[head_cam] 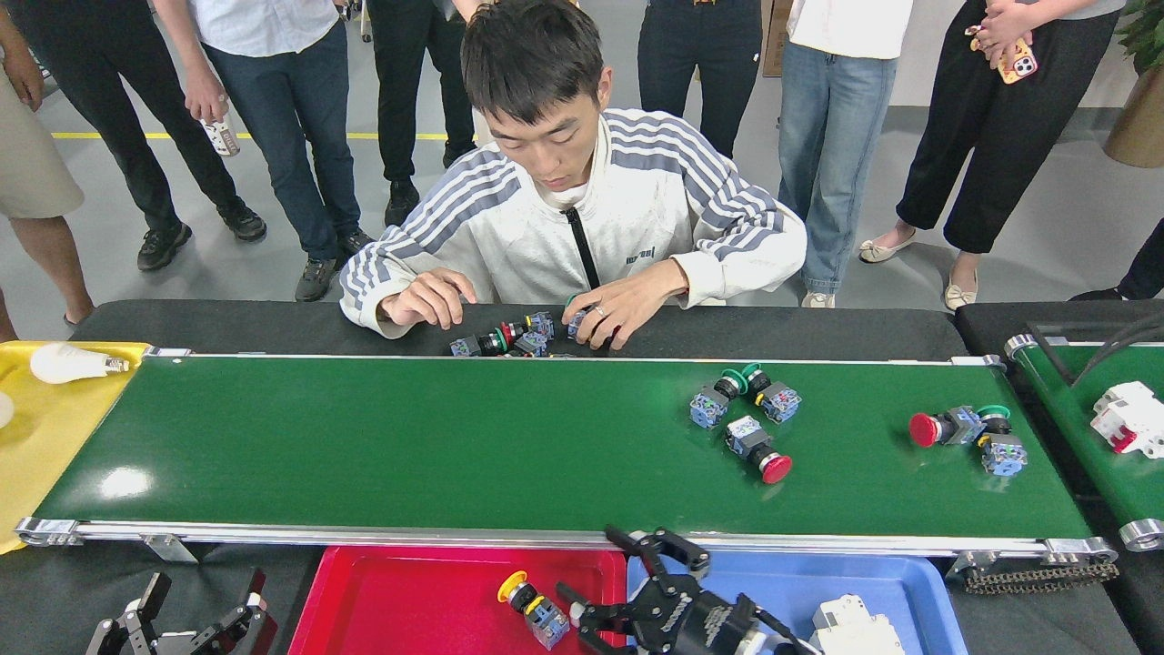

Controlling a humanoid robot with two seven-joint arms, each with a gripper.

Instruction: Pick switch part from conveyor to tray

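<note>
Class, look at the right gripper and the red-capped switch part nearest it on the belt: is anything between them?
Only the conveyor's near rail lies between the right gripper and that red-capped switch part; the belt there is bare.

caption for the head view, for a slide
Right gripper open beside a yellow switch in the red tray; five switches remain on the conveyor.

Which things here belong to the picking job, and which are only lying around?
Belong to the job:
- conveyor
- switch parts on the belt
- yellow-capped switch part in the red tray
- right gripper, open

Lying around:
- light bulb on the yellow surface
- blue tray
- white part on the second belt
- left gripper
</note>
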